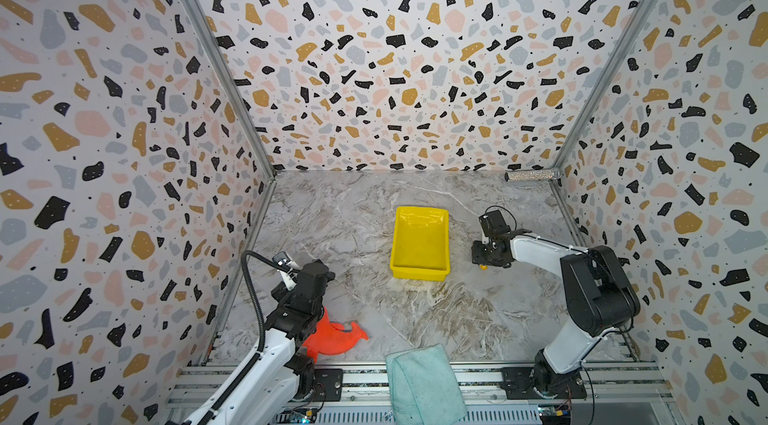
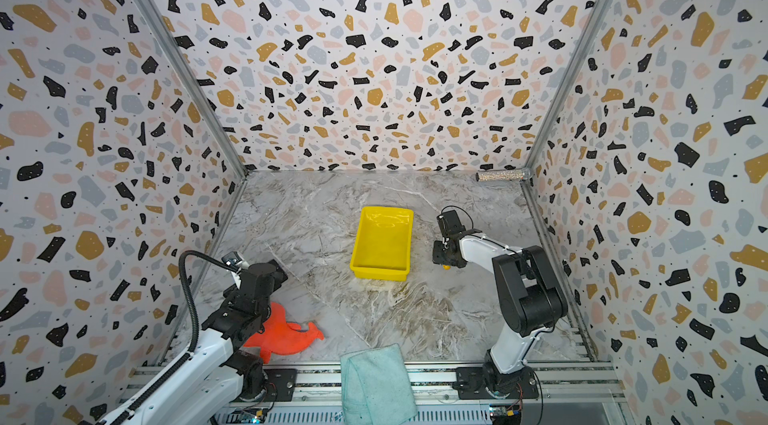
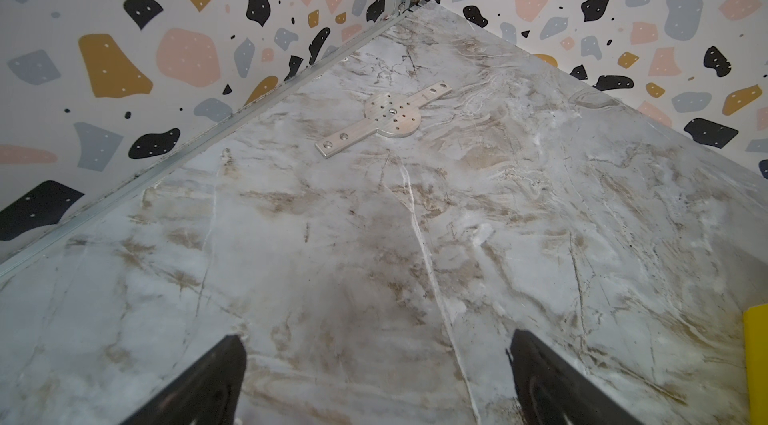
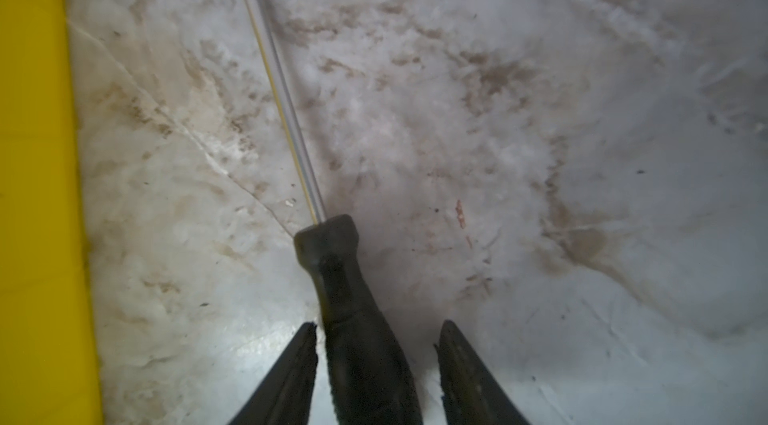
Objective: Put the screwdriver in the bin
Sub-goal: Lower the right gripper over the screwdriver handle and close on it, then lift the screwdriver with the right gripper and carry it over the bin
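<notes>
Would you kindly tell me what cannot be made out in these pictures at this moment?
1. Screwdriver tip: cut off by the right wrist view's edge; in both top views the right pincer covers all but its orange-yellow end.
2. Grip: that blurred wrist view leaves contact with the handle unclear.
3. Orange flat shape: partly hidden under the left arm in both top views.

2 white arms (image 1: 270,354), black joints (image 1: 598,294)

The screwdriver (image 4: 353,319) just right of the bin (image 1: 419,244) (central); cloth (image 1: 424,385) in front; cylinder (image 1: 532,174) far behind.
</notes>
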Controlling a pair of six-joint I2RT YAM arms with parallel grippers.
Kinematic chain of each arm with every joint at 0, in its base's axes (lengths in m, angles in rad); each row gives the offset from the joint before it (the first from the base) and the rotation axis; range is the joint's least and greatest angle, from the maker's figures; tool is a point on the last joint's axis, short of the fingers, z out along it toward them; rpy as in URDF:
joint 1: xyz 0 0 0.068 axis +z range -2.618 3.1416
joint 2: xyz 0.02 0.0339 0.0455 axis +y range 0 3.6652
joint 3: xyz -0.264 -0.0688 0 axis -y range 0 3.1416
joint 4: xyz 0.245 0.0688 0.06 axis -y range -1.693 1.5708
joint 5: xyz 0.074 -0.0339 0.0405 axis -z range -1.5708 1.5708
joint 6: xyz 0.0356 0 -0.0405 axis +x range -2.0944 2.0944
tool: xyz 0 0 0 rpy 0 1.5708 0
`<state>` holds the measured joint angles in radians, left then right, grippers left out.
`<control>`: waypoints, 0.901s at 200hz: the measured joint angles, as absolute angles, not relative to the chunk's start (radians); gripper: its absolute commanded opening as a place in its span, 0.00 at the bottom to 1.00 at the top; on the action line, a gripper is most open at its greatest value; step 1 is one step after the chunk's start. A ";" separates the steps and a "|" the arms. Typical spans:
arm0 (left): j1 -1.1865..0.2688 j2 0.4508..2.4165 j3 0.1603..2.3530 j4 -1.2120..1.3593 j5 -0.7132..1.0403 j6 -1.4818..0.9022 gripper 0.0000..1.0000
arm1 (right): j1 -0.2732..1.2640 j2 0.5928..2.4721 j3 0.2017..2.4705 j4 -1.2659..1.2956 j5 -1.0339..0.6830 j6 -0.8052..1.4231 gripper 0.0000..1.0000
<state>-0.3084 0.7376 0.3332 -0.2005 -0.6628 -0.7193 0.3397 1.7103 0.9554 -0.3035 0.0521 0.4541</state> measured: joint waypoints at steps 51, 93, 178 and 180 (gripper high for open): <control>-0.308 0.744 0.333 -0.199 -0.662 -0.719 1.00 | 0.370 1.704 0.935 -0.276 0.077 0.498 0.34; -0.308 0.746 0.333 -0.197 -0.659 -0.719 1.00 | 0.373 1.704 0.935 -0.266 0.075 0.519 0.45; -0.308 0.747 0.333 -0.196 -0.654 -0.719 1.00 | 0.373 1.677 0.897 -0.242 0.087 0.543 0.19; -0.308 0.748 0.333 -0.196 -0.654 -0.719 1.00 | 0.373 1.674 0.895 -0.243 0.087 0.543 0.19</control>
